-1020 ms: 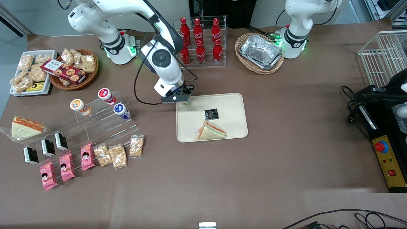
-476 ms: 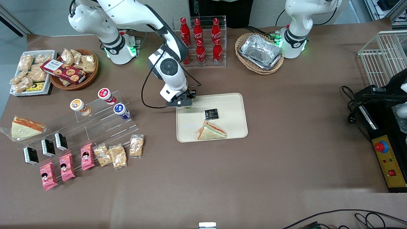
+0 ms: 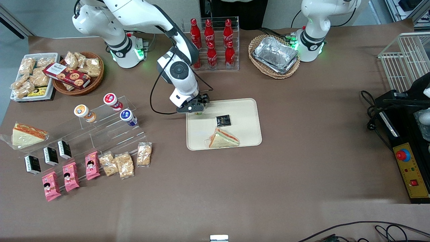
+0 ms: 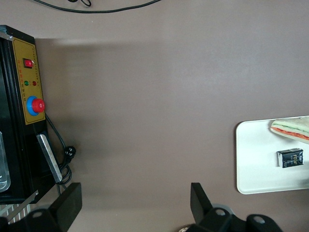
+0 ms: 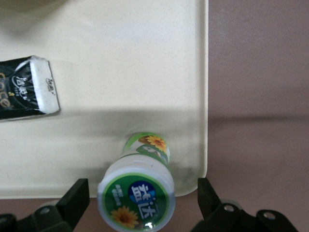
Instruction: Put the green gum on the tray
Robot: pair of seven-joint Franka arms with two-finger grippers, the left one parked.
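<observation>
The hand (image 5: 137, 205), fingers spread apart, hovers over the gum (image 5: 137, 193), which stands released in a corner of the tray (image 3: 245, 114); next it likely needs only to lift clear.

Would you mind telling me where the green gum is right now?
The green gum stands on the tray, in the corner nearest the cola bottles, between the open jaws of the gripper.
</observation>
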